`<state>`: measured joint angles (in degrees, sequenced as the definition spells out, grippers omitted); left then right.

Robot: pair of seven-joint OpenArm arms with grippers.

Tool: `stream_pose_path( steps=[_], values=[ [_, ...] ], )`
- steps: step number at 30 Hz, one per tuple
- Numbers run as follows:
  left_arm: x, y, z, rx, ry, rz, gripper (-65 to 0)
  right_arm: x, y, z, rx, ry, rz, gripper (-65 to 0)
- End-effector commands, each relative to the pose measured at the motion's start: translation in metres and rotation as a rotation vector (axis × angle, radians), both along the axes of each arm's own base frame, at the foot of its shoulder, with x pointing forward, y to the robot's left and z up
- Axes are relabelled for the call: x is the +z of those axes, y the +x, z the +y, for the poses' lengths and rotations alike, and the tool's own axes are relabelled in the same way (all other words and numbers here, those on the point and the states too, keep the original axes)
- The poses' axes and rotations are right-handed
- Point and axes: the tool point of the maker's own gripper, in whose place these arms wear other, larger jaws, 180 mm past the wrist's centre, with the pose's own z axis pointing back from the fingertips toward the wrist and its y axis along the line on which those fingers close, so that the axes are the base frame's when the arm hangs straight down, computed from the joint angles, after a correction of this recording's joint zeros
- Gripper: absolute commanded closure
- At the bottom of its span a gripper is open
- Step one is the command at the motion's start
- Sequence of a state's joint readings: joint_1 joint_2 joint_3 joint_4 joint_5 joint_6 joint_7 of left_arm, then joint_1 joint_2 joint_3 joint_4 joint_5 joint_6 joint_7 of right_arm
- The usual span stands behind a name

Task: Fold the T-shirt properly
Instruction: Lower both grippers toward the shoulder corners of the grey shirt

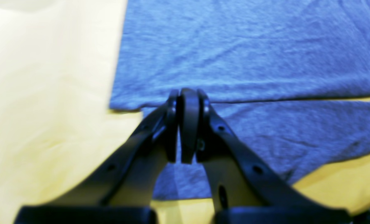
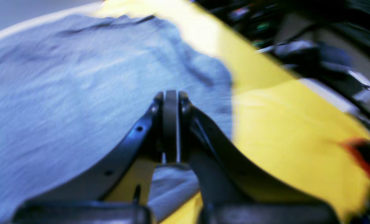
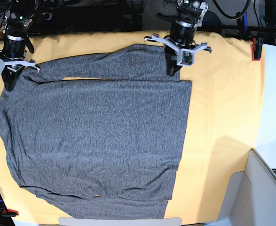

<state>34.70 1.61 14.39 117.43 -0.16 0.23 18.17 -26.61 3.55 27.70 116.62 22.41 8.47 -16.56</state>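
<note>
While both arms move above the far side of the bench, the T-shirt lies spread flat on the yellow cloth that covers it. One long sleeve runs along the far edge, and another sleeve lies along the near edge.

The left gripper is at the far right corner of the shirt, where the far sleeve ends. Its jaws are squeezed tight together. In the left wrist view the left gripper sits right at a cloth edge, but I cannot tell if any cloth is pinched inside.

The right gripper is at the far left corner. Its jaws are squeezed tight too. In its own view the right gripper is over the grey cloth, and again I cannot tell if it has hold of any.

I think the far edge is not being folded over now. To fold it well, both arms should lift together and go the same speed, so the cloth stays smooth. They should keep the edge straight and lay it down softly. If one arm pulls harder, the shirt may bunch up or drag the yellow cloth with it.
</note>
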Motion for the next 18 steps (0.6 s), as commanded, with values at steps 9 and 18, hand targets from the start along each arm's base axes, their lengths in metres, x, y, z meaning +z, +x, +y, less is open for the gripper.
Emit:
stream_pose_path(
  steps=[9, 18],
  values=[
    [-0.004, -0.009, -0.027, -0.169, -0.004, 0.085, 0.0, 0.003, -0.007, 0.021, 0.316, 0.078, 0.107, 0.0],
    [-0.017, -0.024, -0.028, -0.258, 0.027, 0.166, -12.4, 0.008, -0.040, -0.018, 0.306, 0.064, 0.232, -0.6]
  ],
)
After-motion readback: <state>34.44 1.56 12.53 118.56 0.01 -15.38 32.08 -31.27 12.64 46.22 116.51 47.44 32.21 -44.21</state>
